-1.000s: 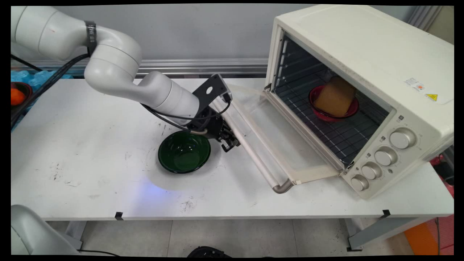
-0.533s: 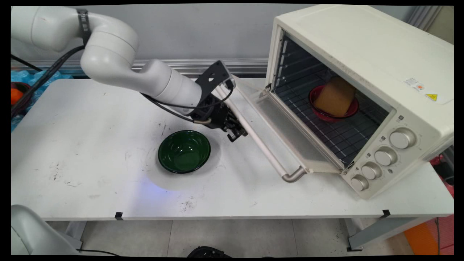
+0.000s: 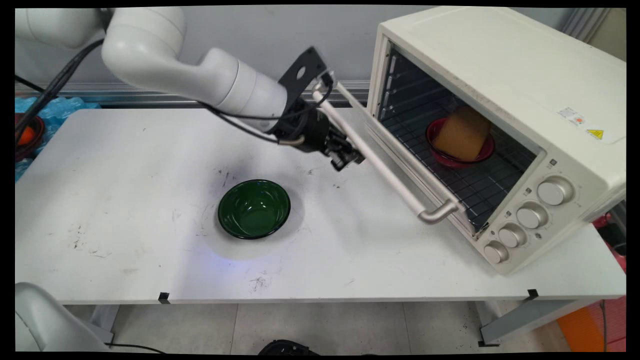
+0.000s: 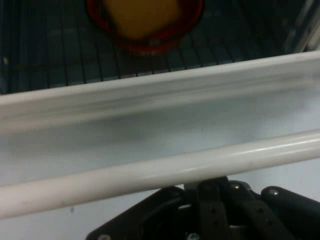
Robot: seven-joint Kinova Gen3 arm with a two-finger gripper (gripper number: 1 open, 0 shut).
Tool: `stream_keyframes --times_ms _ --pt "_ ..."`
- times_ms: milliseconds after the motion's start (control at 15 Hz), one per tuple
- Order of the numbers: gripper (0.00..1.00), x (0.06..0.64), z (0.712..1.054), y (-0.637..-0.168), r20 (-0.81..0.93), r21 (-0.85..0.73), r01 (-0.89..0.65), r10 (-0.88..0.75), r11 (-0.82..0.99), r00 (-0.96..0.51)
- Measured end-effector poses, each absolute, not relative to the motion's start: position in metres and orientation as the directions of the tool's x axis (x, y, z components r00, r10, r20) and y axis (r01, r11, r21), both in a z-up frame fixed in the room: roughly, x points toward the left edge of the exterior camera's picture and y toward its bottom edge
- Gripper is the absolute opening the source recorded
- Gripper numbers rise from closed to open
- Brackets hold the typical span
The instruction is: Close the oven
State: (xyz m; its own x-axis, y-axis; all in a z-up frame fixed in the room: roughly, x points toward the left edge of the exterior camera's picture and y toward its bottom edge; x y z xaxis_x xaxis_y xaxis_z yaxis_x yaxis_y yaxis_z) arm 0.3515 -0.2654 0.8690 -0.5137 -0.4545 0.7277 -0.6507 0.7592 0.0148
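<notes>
My gripper (image 3: pixel 348 158) is shut and presses against the underside of the white handle bar (image 3: pixel 385 170) of the cream toaster oven (image 3: pixel 500 65). The door stands half raised, tilted between flat and closed. In the hand view the handle bar (image 4: pixel 160 175) crosses just above my gripper (image 4: pixel 217 187), with the door's upper edge (image 4: pixel 150 97) beyond it. On the rack inside the oven sits a red bowl (image 3: pixel 462 156) holding a tan block (image 3: pixel 462 132); both show in the hand view as the red bowl (image 4: pixel 150 45) and block (image 4: pixel 145 15).
A dark green empty bowl (image 3: pixel 254 208) sits on the white table (image 3: pixel 125 200), below and left of the gripper. The oven's knobs (image 3: pixel 532 215) face the front left. A blue bag (image 3: pixel 55 107) and a dark bowl (image 3: pixel 30 137) lie at the far left edge.
The gripper has risen and moved right, away from the green bowl, lifting the oven door from low above the table to about half closed.
</notes>
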Motion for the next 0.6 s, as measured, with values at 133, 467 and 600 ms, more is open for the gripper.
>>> stream_keyframes --times_ms 133,467,600 --pt "0.0 0.348 0.879 -0.269 0.743 0.013 -0.649 -0.442 0.761 -0.502" --pt "0.0 0.34 0.903 -0.278 0.779 0.009 -0.649 -0.412 0.761 -0.473" --pt "0.0 0.336 0.912 -0.282 0.792 0.007 -0.649 -0.401 0.76 -0.46"
